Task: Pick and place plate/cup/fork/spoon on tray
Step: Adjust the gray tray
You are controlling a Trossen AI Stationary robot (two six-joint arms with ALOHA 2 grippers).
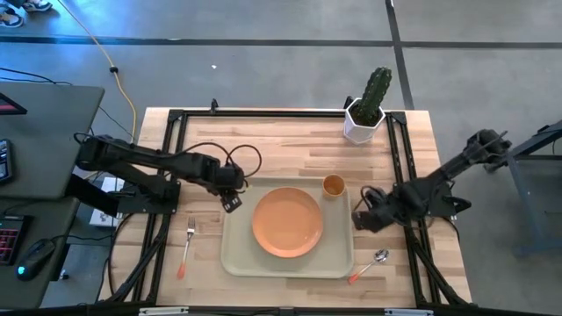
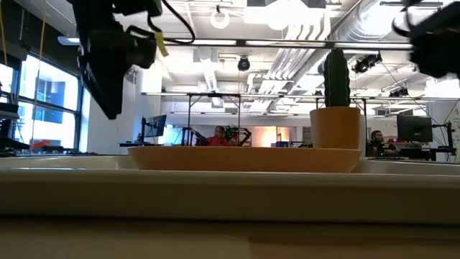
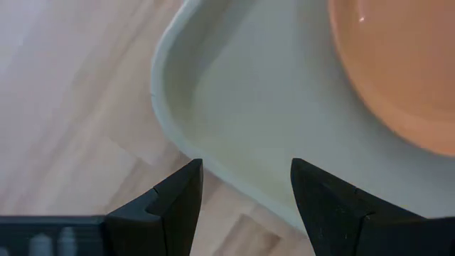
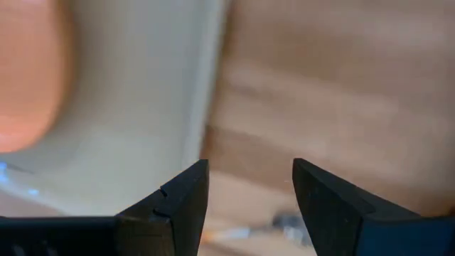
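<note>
Seen from above, the orange plate [image 1: 287,222] lies in the middle of the beige tray [image 1: 235,254] on the wooden tabletop [image 1: 290,145]. The cup [image 1: 334,185] stands upright at the tray's far right corner, just beside the plate; whether it sits inside the rim or against it cannot be told. The fork [image 1: 187,247] lies on the tabletop just off the tray's left edge, tines pointing away from the front edge. The spoon [image 1: 369,265] lies off the tray's near right corner, its bowl turned away from the tray.

The left gripper [image 1: 232,201] hangs over the tray's far left corner; the wrist view shows its fingers [image 3: 178,203] parted with nothing between them, the tray [image 3: 234,107] rim and part of the plate [image 3: 398,64] below. The right gripper [image 1: 359,219] sits just off the tray's right edge, between cup and spoon, its fingers [image 4: 178,206] likewise spread and empty above the tray [image 4: 142,107] rim and bare wood.

A cactus [image 1: 375,92] in a white pot [image 1: 360,127] stands at the far right of the tabletop, beyond the cup.
</note>
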